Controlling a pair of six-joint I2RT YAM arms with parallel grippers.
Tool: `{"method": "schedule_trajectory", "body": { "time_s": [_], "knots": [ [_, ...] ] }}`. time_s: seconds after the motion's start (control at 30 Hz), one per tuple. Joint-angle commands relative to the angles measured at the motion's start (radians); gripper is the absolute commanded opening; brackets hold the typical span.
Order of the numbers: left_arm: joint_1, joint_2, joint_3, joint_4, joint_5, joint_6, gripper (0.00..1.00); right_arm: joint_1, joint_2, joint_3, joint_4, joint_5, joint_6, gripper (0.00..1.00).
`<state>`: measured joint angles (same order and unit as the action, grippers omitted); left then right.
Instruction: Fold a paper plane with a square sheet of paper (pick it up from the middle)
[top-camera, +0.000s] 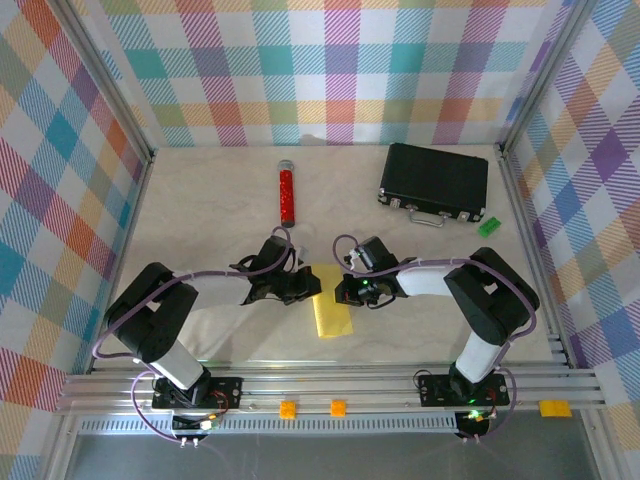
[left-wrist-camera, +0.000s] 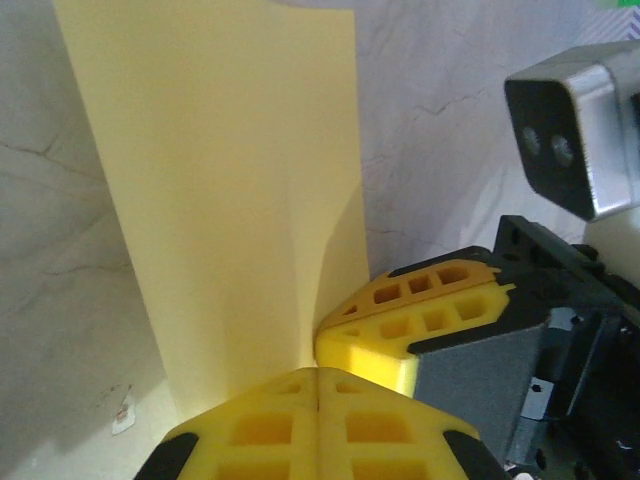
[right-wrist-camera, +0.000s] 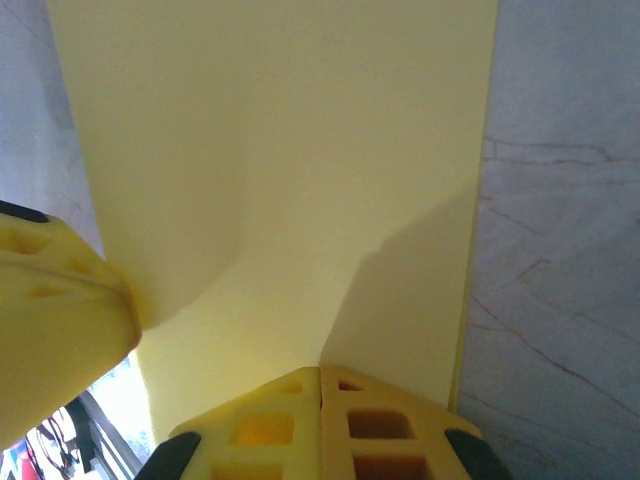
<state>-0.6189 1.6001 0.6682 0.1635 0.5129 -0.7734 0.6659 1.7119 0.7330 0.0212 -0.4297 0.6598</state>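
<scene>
The thin yellow oblong sheet of paper (top-camera: 331, 315) lies on the pale tabletop (top-camera: 200, 220), front middle. Its far end sits between the left gripper (top-camera: 312, 290) and the right gripper (top-camera: 343, 292). Behind it to the left lies a red plastic cylinder (top-camera: 287, 195). Behind it to the right is a black rectangular case (top-camera: 433, 184), with a small green block (top-camera: 488, 226) just to its right.

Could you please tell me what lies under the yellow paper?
The pale table shows around the yellow paper, which the left gripper and right gripper pinch shut. Anything beneath the sheet is covered.
</scene>
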Motion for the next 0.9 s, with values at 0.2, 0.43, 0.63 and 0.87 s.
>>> {"method": "schedule_trajectory", "body": {
  "time_s": [0.2, 0.43, 0.63, 0.87],
  "knots": [
    [0.01, 0.009, 0.021, -0.055, 0.015, 0.063, 0.0, -0.011, 0.029, -0.046, -0.139, 0.085, 0.007, 0.0],
    [0.01, 0.048, -0.002, -0.134, -0.059, 0.127, 0.0, -0.01, 0.032, -0.051, -0.13, 0.082, 0.013, 0.0],
    [0.01, 0.082, -0.033, -0.175, -0.14, 0.166, 0.0, -0.011, 0.025, -0.064, -0.132, 0.085, 0.014, 0.0],
    [0.01, 0.052, 0.001, -0.194, -0.103, 0.166, 0.0, -0.01, 0.019, -0.071, -0.129, 0.091, 0.018, 0.0]
  ]
}}
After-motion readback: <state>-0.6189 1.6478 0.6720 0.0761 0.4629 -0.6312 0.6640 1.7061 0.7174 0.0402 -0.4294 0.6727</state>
